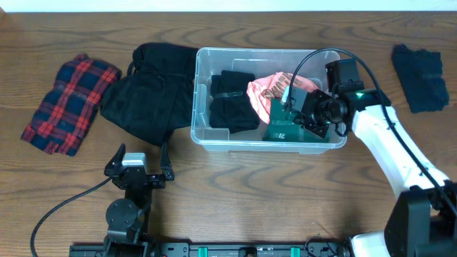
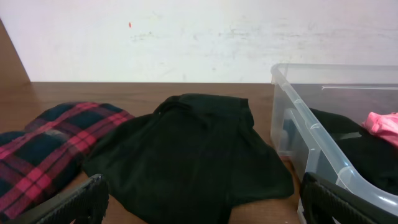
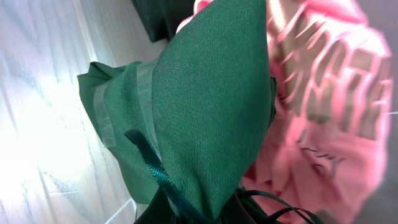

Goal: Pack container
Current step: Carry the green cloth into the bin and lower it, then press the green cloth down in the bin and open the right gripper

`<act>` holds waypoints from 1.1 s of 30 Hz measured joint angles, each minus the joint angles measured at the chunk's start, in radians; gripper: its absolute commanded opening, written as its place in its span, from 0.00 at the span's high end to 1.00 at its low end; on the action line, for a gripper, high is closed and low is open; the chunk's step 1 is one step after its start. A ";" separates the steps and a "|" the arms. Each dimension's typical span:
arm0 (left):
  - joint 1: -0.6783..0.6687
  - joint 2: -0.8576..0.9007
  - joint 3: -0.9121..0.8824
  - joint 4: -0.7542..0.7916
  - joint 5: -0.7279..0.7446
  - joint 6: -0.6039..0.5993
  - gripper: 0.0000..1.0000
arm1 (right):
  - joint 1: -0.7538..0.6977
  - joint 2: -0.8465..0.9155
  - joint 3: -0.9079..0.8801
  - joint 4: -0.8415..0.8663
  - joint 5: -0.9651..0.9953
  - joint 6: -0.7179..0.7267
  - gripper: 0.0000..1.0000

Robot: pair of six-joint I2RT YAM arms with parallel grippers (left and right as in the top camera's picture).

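The clear container (image 1: pixel 235 51) sits in the middle of the worktop (image 1: pixel 285 193), partly filled. Folded black clothes (image 1: pixel 232 100) lie in its left half, with a pink garment (image 1: pixel 268 89) and a green cloth (image 1: pixel 282 125) on the right.

The right end effector (image 1: pixel 289 118) reaches in over the right wall. It is closed, and it seems to be pinching a bunched fold of the green cloth, though its fingertips are hidden behind the fabric. The left end effector (image 1: pixel 139 163) rests near the front edge of the worktop, spread wide and holding nothing.

The container looks stiff and light, and its smooth walls are probably slippery, so the thick rim is the best place to hold it. The clothes are soft and limp and need a pinch on a gathered fold.

Only the overhead view shows the dark blue garment (image 1: pixel 421 78) at far right. The left wrist view shows how the black garment (image 2: pixel 193 155) slumps just beside the container wall, with the plaid shirt (image 2: pixel 50 146) next to it. The right wrist view shows the grey lettering on the pink garment.
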 measured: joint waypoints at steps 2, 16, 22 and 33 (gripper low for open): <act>0.000 0.000 0.000 0.000 0.000 0.000 0.02 | 0.000 0.020 0.000 -0.006 0.000 -0.002 0.99; 0.000 0.000 0.000 0.000 0.000 0.000 0.02 | 0.000 0.084 0.001 -0.016 0.005 -0.016 0.01; 0.000 0.000 0.000 0.000 0.000 0.000 0.02 | 0.000 0.070 0.021 -0.014 0.006 0.012 0.01; 0.000 0.000 0.000 0.000 0.000 0.000 0.02 | 0.000 -0.018 0.087 -0.010 0.000 0.144 0.62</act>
